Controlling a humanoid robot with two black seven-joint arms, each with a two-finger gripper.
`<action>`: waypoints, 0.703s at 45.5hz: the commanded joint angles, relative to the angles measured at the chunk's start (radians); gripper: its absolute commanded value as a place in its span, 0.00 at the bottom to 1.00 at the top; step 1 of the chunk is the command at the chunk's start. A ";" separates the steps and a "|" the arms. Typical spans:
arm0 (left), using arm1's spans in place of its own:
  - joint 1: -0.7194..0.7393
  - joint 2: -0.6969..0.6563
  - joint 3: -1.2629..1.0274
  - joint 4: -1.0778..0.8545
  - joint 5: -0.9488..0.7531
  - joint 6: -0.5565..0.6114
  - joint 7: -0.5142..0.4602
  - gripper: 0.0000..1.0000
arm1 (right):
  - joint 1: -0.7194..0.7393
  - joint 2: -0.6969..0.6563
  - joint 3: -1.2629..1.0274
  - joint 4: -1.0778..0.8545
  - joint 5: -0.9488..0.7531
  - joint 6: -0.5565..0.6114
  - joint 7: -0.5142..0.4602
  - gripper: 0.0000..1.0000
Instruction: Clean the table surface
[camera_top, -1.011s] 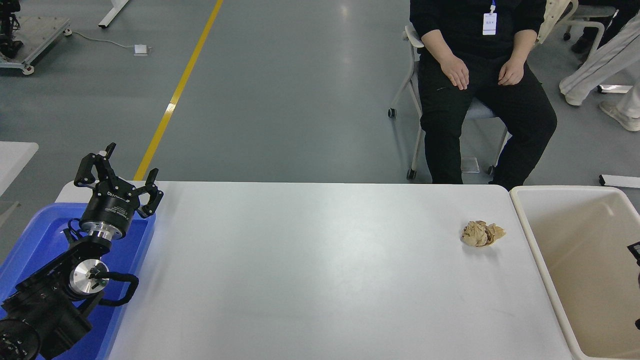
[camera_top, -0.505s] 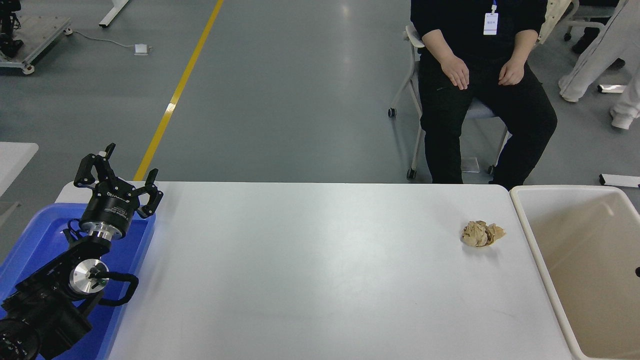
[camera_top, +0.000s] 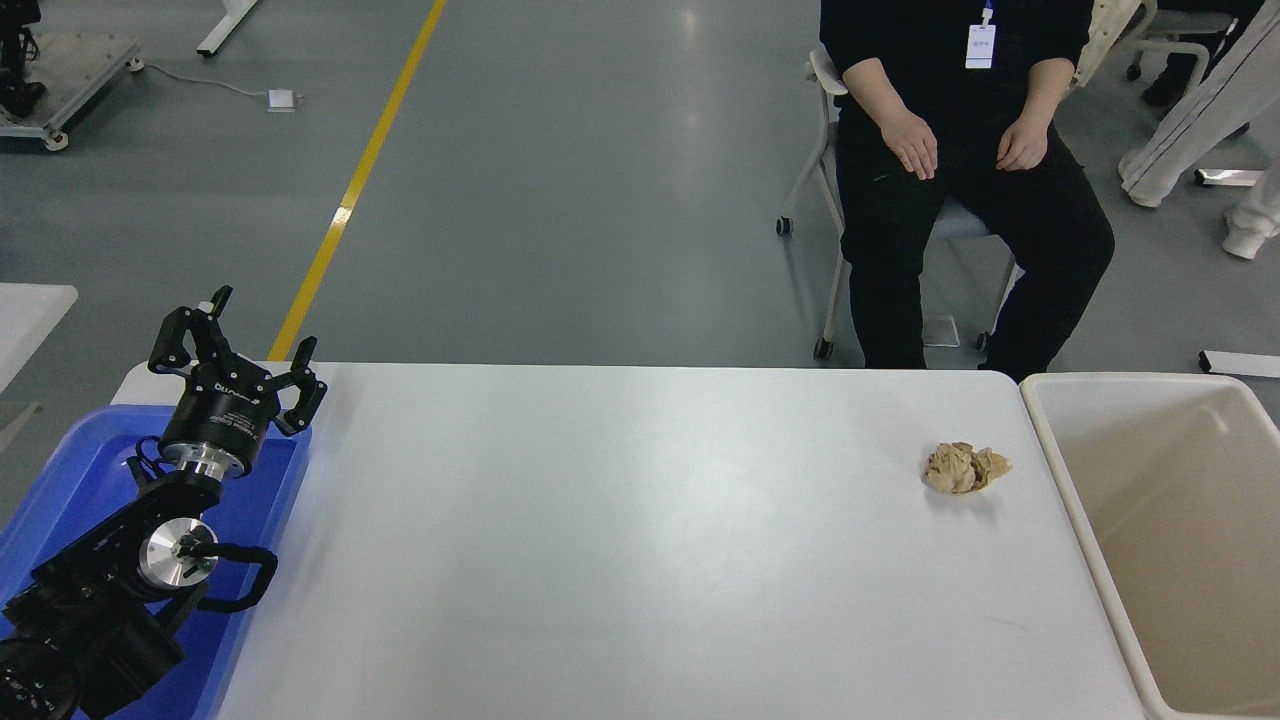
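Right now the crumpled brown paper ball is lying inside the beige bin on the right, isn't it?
Not quite. In the head view the crumpled paper ball lies on the white table surface, just left of the beige bin, not inside it.

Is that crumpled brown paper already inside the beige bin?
No, the crumpled paper lies on the white table, just left of the beige bin, apart from its rim.

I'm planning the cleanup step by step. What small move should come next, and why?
Probably bring the right arm, now out of view, in over the crumpled paper. It lies alone on the table surface, close beside the beige bin; the left gripper sits parked far away.
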 joint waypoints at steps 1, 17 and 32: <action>0.000 0.000 0.000 0.000 0.000 0.000 0.000 1.00 | 0.009 0.027 0.214 0.092 0.000 0.044 0.000 0.98; 0.000 0.000 0.000 0.000 0.000 0.000 -0.001 1.00 | -0.201 0.158 0.442 0.161 0.045 0.186 0.019 0.98; 0.000 0.000 0.000 0.000 0.000 0.000 0.000 1.00 | -0.385 0.294 0.506 0.158 0.046 0.187 0.071 0.98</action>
